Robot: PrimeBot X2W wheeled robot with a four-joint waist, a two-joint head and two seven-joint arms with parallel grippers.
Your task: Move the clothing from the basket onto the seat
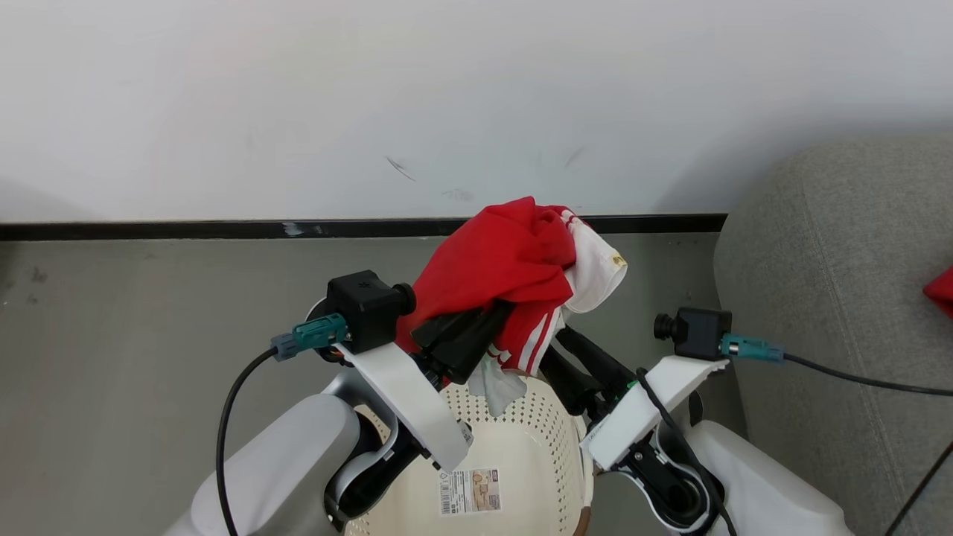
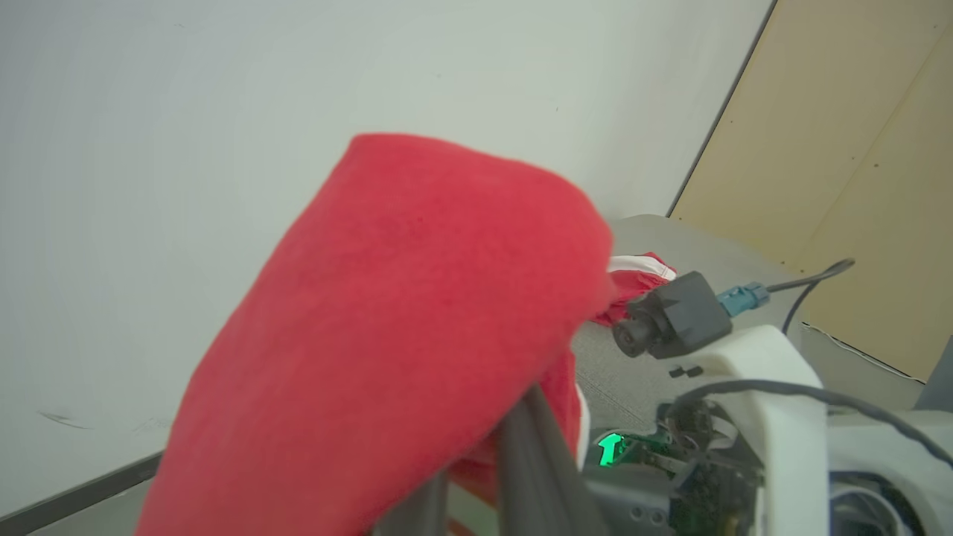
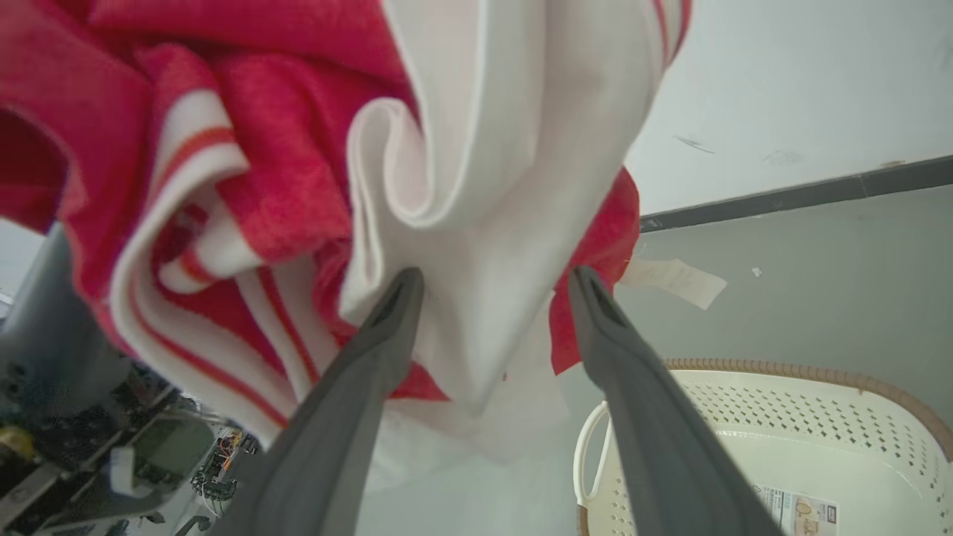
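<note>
A red garment [image 1: 499,260] with white panels and stripes hangs bunched above the cream basket [image 1: 547,428]. My left gripper [image 1: 484,320] is shut on this clothing; in the left wrist view the red cloth [image 2: 402,320] drapes over its fingers [image 2: 528,461]. My right gripper [image 1: 569,357] is just right of it, open. In the right wrist view the white panel [image 3: 484,246] hangs between its spread fingers [image 3: 387,327]. The grey-green seat [image 1: 834,298] is at the right, and another red garment [image 1: 942,290] lies on it.
A white wall and dark skirting [image 1: 186,228] run behind the basket, with grey floor [image 1: 134,335] to the left. The basket's brown rim [image 3: 782,368] and a label [image 1: 470,491] inside it show below. A paper tag [image 3: 674,279] dangles from the cloth.
</note>
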